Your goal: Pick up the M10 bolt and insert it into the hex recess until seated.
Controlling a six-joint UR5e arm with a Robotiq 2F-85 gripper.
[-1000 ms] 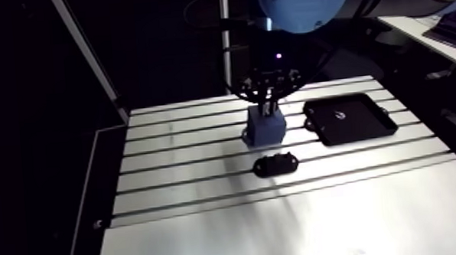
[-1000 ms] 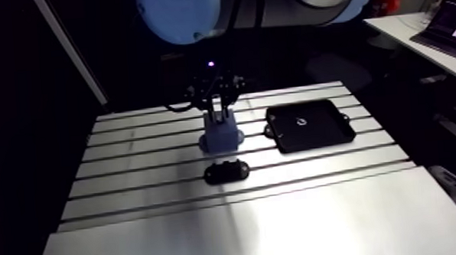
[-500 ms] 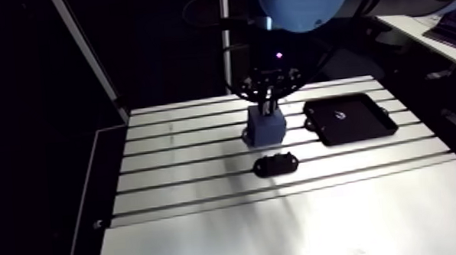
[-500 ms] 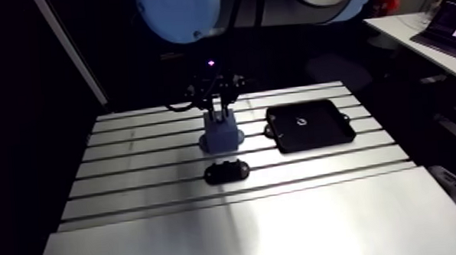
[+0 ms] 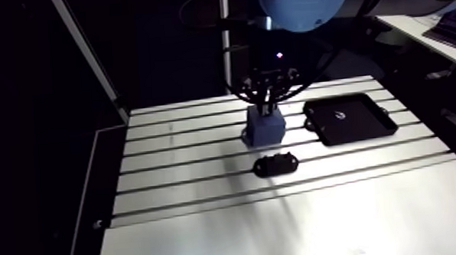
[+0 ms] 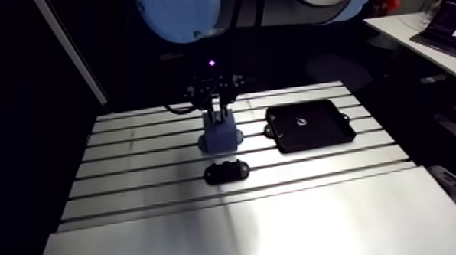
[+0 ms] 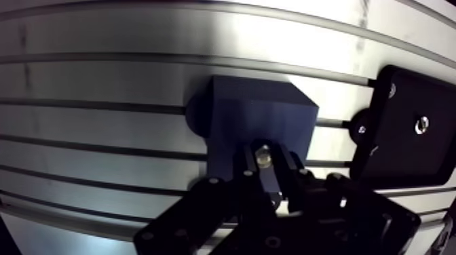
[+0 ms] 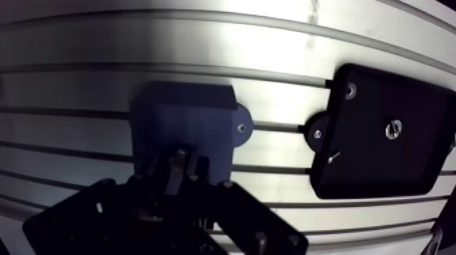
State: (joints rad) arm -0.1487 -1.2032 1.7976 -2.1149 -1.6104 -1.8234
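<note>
First, in the arm view, we see the pincer (image 5: 268, 107) hanging right over a blue block (image 5: 266, 128) that stands toward the far edge of the surface (image 5: 180, 159). A black tray (image 5: 365, 121) lies nearer the far right corner, and a black fixture (image 5: 275, 164) nearer the front edge. Next, in the wrist view, we find the pincer clenched on the M10 bolt (image 7: 263, 159), a dull grey metal shank, pale at its end, over the block's top.

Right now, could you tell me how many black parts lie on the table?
2. A flat black tray lies beside the blue block, apart from it; a small black bracket lies in front of the block, nearer the camera. Others may hide under the gripper holding the bolt.
</note>
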